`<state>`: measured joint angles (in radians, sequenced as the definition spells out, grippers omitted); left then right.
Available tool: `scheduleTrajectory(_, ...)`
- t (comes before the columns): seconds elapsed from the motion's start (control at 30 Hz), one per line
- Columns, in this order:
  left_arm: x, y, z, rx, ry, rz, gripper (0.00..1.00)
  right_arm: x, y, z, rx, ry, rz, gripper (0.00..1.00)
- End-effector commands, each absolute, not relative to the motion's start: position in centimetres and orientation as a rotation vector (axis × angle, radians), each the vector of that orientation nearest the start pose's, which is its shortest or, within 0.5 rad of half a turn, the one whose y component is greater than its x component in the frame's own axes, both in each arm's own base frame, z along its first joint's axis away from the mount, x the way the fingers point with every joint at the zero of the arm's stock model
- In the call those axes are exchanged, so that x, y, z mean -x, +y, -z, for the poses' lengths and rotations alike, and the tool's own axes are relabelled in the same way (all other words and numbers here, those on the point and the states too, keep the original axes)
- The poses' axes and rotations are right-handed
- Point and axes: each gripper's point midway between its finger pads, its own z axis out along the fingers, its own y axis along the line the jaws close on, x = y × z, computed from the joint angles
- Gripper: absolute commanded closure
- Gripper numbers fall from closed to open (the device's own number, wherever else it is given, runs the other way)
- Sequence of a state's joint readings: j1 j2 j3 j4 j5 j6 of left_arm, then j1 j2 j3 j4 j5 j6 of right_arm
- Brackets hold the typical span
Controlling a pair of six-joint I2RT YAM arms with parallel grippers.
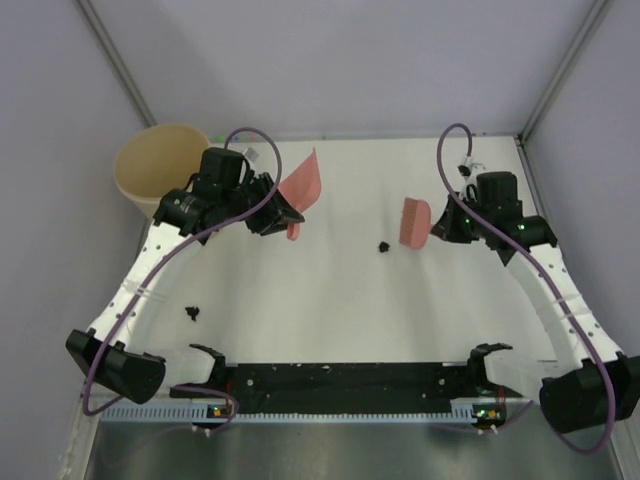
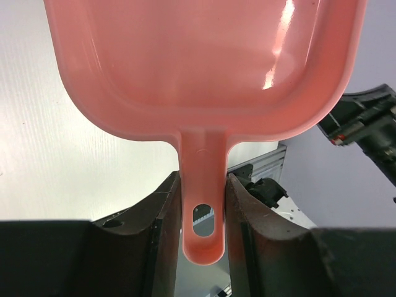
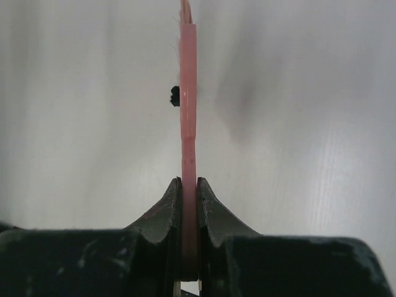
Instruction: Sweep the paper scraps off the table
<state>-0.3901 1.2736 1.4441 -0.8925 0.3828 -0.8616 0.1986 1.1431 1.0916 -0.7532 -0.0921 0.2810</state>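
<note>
One of the paper scraps (image 1: 191, 313) is located on the table (image 1: 330, 310) at 7 o'clock from the left gripper (image 2: 202, 185), which is closed on the pink dustpan (image 1: 303, 183) handle; a second scrap (image 1: 383, 245) lies at 9 o'clock of the pink brush (image 1: 415, 222), which is clamped in the right gripper (image 3: 189, 189).

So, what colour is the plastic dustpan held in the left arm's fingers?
Pink; the plastic dustpan shows best in the left wrist view.

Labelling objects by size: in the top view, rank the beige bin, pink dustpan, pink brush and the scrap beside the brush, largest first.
1. beige bin
2. pink dustpan, tilted and partly hidden, so barely ahead of the next
3. pink brush
4. paper scrap, clearly smallest
</note>
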Motion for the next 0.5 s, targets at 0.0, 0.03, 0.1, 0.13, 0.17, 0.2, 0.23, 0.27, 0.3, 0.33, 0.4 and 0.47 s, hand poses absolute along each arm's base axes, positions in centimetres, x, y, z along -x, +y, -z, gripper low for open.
scheduleTrajectory(0.0,-25.4,-20.5,-29.3,0.291,2.445,0.966,1.0,-27.2,14.0,-24.5,0.148,2.201,-0.755,1.0)
scheduleTrajectory(0.03,-25.2,-20.4,-29.1,0.289,2.453,0.953,1.0,-27.1,14.3,-25.1,0.154,2.172,-0.775,1.0)
scheduleTrajectory(0.1,-24.8,-20.2,-28.5,0.268,2.471,0.924,1.0,-27.1,14.5,-26.2,0.155,2.121,-0.796,1.0)
scheduleTrajectory(0.13,-24.6,-20.1,-28.2,0.254,2.482,0.901,1.0,-27.2,14.6,-26.5,0.153,2.102,-0.8,1.0)
scheduleTrajectory(0.17,-24.3,-20.0,-27.8,0.24,2.499,0.879,1.0,-27.4,14.6,-27.0,0.139,2.084,-0.802,1.0)
scheduleTrajectory(0.2,-24.0,-19.8,-27.4,0.232,2.513,0.856,1.0,-27.6,14.6,-27.2,0.118,2.071,-0.806,1.0)
scheduleTrajectory(0.23,-23.8,-19.8,-27.1,0.216,2.527,0.837,1.0,-27.9,14.6,-27.7,0.109,2.052,-0.81,1.0)
scheduleTrajectory(0.27,-23.5,-19.7,-26.8,0.206,2.539,0.819,1.0,-28.1,14.7,-27.8,0.092,2.048,-0.817,1.0)
scheduleTrajectory(0.3,-23.3,-19.6,-26.7,0.199,2.545,0.799,1.0,-28.3,14.7,-28.0,0.081,2.041,-0.824,1.0)
scheduleTrajectory(0.33,-23.1,-19.5,-26.4,0.187,2.556,0.782,1.0,-28.5,14.8,-28.0,0.067,2.042,-0.835,1.0)
scheduleTrajectory(0.4,-22.7,-19.1,-26.0,0.182,2.566,0.739,1.0,-28.8,15.0,-27.9,0.043,2.048,-0.846,1.0)
scheduleTrajectory(0.47,-22.4,-18.7,-25.8,0.177,2.571,0.704,1.0,-29.2,15.1,-27.8,0.03,2.053,-0.858,1.0)
